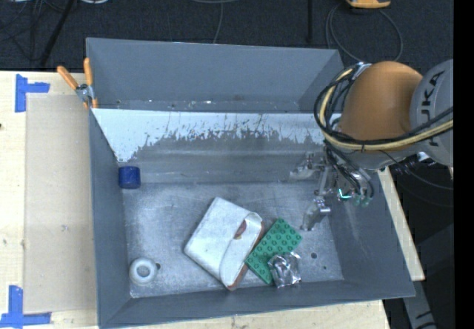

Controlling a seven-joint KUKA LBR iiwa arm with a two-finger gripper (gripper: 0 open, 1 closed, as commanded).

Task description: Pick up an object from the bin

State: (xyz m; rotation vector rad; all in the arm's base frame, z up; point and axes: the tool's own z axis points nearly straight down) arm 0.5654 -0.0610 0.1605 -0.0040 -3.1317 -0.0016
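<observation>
Where the arm reaches in from the right, the end effector [317, 216] hangs over the right part of the bin [207, 79]; whether it is wide or narrow I cannot tell. Just below-left lies a green studded plate [272, 244], with a crumpled silvery piece [283, 270] on its near corner and a white pad [218, 240] beside it. A blue cap [129, 176] and a white ring [144, 270] lie well apart at the left.

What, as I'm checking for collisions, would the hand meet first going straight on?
Probably bare bin floor just right of the green studded plate; depth is unclear, so the hand could clip that plate's corner.
</observation>
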